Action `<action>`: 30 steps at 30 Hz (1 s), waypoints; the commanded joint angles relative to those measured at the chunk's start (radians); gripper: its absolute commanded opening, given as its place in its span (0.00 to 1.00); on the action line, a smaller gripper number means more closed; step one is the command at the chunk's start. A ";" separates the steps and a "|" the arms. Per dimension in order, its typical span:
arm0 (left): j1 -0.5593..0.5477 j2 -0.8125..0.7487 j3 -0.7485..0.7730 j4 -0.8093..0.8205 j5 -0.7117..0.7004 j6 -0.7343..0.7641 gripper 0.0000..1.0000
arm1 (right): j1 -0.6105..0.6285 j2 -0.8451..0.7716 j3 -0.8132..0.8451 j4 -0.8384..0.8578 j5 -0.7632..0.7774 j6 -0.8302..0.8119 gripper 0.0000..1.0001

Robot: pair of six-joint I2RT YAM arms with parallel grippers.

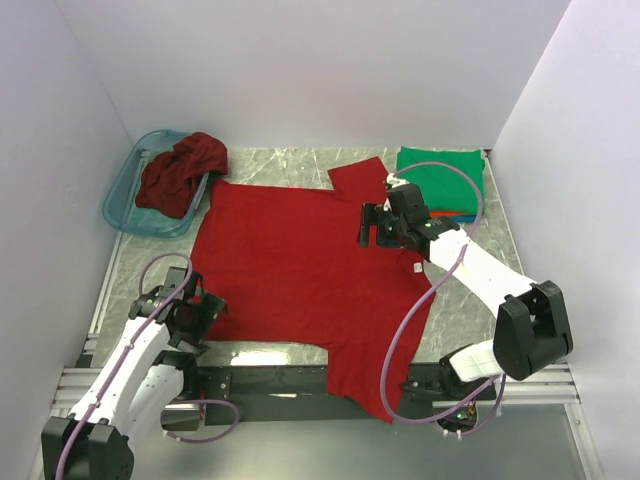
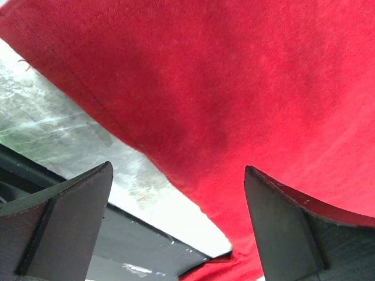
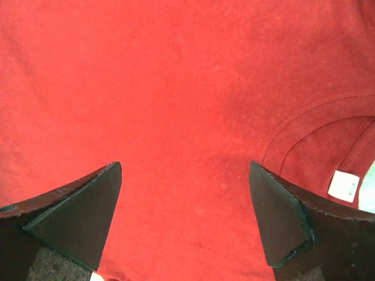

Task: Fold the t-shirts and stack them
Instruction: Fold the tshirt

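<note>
White-walled booth, grey marbled tabletop (image 1: 270,165). Spread flat at centre: bright red cloth t-shirt (image 1: 290,260), long axis left to right, collar rightward. Over its near hem corner, left gripper (image 1: 200,315); beside the collar, right gripper (image 1: 375,225). Both gaping wide, nothing held, probably just clear of the cloth.

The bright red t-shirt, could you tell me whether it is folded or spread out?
Spread out: the bright red t-shirt lies in one flat layer, both sleeves extended.
</note>
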State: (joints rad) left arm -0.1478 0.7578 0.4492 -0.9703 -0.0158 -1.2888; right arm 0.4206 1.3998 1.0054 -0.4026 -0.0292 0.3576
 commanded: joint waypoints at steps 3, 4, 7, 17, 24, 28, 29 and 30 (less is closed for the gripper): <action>-0.004 0.011 0.011 0.057 -0.103 -0.030 0.97 | -0.011 0.013 0.015 0.044 -0.015 -0.020 0.95; -0.004 0.035 0.008 0.064 -0.122 -0.041 0.96 | -0.011 0.010 0.015 0.041 -0.014 -0.020 0.95; -0.006 0.112 0.035 0.061 -0.165 -0.067 0.97 | -0.029 0.002 0.013 0.039 -0.011 -0.026 0.95; -0.006 0.152 0.005 0.120 -0.252 -0.119 0.89 | -0.091 -0.001 0.032 0.031 -0.015 -0.032 0.95; -0.004 0.187 0.014 0.119 -0.343 -0.130 0.86 | -0.112 -0.012 0.025 0.028 -0.035 -0.029 0.95; -0.004 0.180 0.010 0.125 -0.335 -0.127 0.70 | -0.118 -0.015 0.025 0.019 -0.018 -0.025 0.95; -0.004 0.173 0.008 0.131 -0.331 -0.121 0.58 | -0.120 -0.018 0.022 0.021 -0.020 -0.025 0.95; -0.004 0.167 0.008 0.131 -0.328 -0.118 0.31 | -0.120 -0.018 0.019 0.021 -0.020 -0.023 0.95</action>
State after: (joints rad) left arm -0.1513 0.9379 0.4587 -0.8730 -0.3077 -1.4101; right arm 0.3115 1.4067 1.0061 -0.4034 -0.0570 0.3424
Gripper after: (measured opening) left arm 0.486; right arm 0.952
